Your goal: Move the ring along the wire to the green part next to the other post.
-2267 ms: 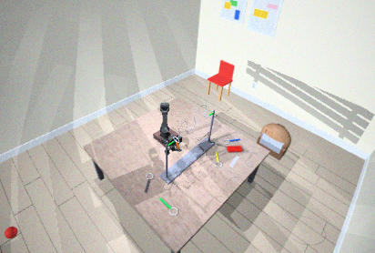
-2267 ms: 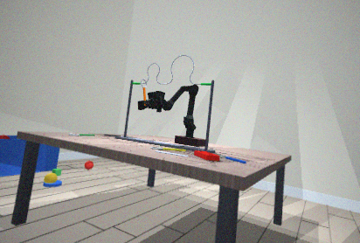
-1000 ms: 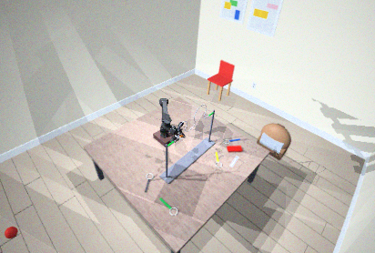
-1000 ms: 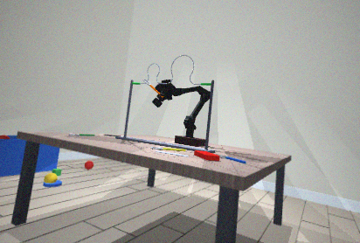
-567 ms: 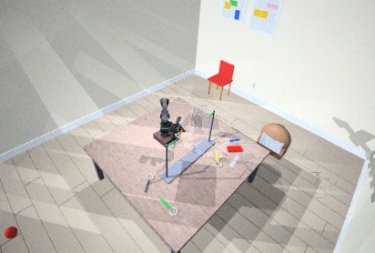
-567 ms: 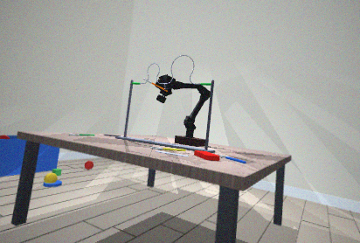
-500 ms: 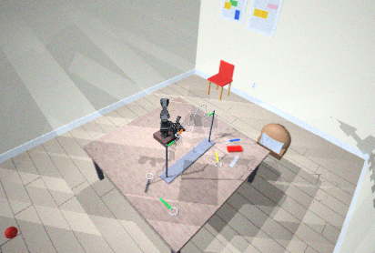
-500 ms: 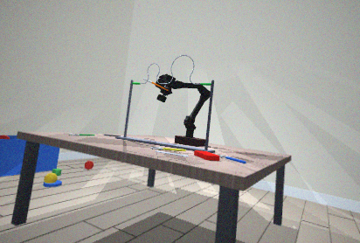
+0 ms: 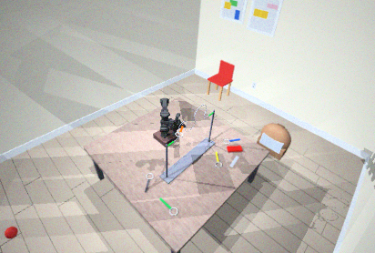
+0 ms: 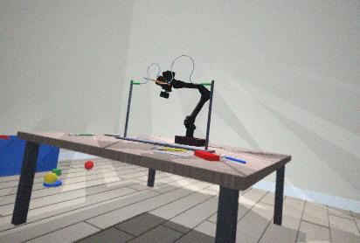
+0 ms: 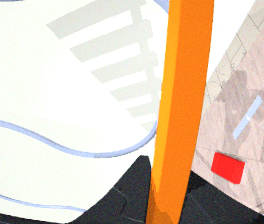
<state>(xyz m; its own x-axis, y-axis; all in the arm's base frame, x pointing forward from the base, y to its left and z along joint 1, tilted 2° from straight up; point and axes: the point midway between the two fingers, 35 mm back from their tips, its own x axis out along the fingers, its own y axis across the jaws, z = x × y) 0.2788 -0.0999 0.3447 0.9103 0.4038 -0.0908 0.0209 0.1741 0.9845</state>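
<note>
My gripper (image 9: 183, 126) (image 10: 167, 82) (image 11: 153, 165) is shut on the orange handle (image 9: 182, 129) (image 10: 157, 81) (image 11: 183, 75). The handle lies nearly level in the exterior view, pointing to the left post. The pale ring (image 9: 178, 134) (image 10: 146, 78) at its far end is small, beside the wire's lower stretch just past the green part (image 9: 171, 143) (image 10: 136, 83) at that post (image 9: 167, 164) (image 10: 128, 112). Whether the wire passes through it, or touches it, I cannot tell. The grey wire (image 10: 183, 55) (image 11: 95, 155) rises in two humps. The other green part (image 9: 211, 114) (image 10: 206, 84) is at the other post (image 9: 211, 127) (image 10: 210, 116).
The wire's humps rise close to my wrist and forearm. A grey base strip (image 9: 188, 161) joins the posts' feet. On the table (image 9: 114, 153) lie a red block (image 9: 235, 148) (image 10: 206, 156) (image 11: 228, 168), and yellow (image 9: 217, 156), blue (image 9: 235, 140) and green (image 9: 165, 204) handles with rings.
</note>
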